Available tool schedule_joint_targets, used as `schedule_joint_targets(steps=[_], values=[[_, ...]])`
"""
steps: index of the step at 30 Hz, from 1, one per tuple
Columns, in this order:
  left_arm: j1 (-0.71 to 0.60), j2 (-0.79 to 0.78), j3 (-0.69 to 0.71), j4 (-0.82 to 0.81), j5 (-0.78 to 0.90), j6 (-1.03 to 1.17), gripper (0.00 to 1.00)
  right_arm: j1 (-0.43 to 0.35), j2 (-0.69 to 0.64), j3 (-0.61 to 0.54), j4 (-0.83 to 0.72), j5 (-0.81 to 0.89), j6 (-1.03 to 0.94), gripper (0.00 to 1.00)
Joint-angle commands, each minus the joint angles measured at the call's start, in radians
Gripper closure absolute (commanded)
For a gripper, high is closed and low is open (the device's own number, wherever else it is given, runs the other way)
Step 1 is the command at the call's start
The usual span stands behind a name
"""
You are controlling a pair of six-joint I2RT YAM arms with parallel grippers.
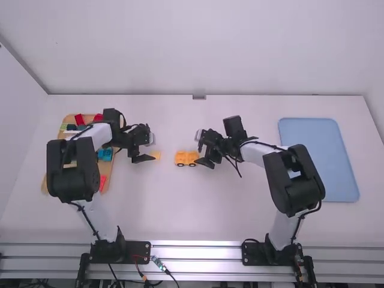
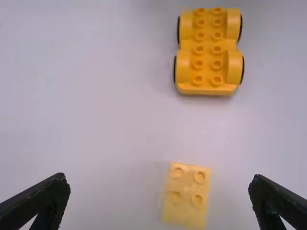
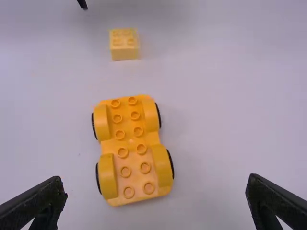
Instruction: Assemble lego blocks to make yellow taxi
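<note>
High view shows left hand point(image 1: 150, 149) and right hand point(image 1: 200, 149), fingers apart, flanking yellow block point(image 1: 155, 155) and wheeled base point(image 1: 186, 158), inside the worktop's point(image 1: 180, 207) edges.

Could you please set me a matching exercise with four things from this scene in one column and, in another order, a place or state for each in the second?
Things
1. base
2. brick
3. blue tray
4. left hand

Places and states
A. at the right side of the table
B. open, with its fingers apart
C. pale yellow, with four studs on top
D. orange-yellow, with black-edged wheels and two rows of studs

Right pairs: 1-D; 2-C; 3-A; 4-B
</note>
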Motion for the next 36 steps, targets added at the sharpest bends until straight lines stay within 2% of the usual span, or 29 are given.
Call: schedule_joint_targets(steps=[1, 7, 15, 22, 26, 33, 36], values=[[-0.006, 0.058, 0.044, -0.024, 0.043, 0.019, 0.01, 0.004, 0.001, 0.011, -0.009, -0.025, -0.036, 0.01], [-0.012, 0.139, 0.119, -0.132, 0.062, 0.128, 0.01, 0.007, 0.001, 0.011, -0.008, -0.068, -0.074, 0.01], [-0.014, 0.199, 0.094, -0.005, 0.053, 0.087, 0.01, 0.024, 0.001, 0.011, 0.035, -0.070, -0.048, 0.01], [-0.015, 0.215, 0.090, -0.002, 0.028, 0.086, 0.00, 0.023, 0.001, 0.012, 0.037, -0.071, -0.041, 0.01], [-0.018, 0.215, 0.085, -0.024, 0.000, 0.086, 0.17, 0.031, 0.001, 0.012, 0.038, -0.070, -0.042, 0.01], [-0.017, 0.215, 0.047, 0.013, -0.016, 0.079, 0.18, 0.033, 0.001, 0.012, 0.038, -0.064, -0.041, 0.01], [-0.017, 0.215, 0.047, 0.008, -0.018, 0.079, 0.21, 0.033, 0.001, 0.012, 0.037, -0.065, -0.041, 0.01]])
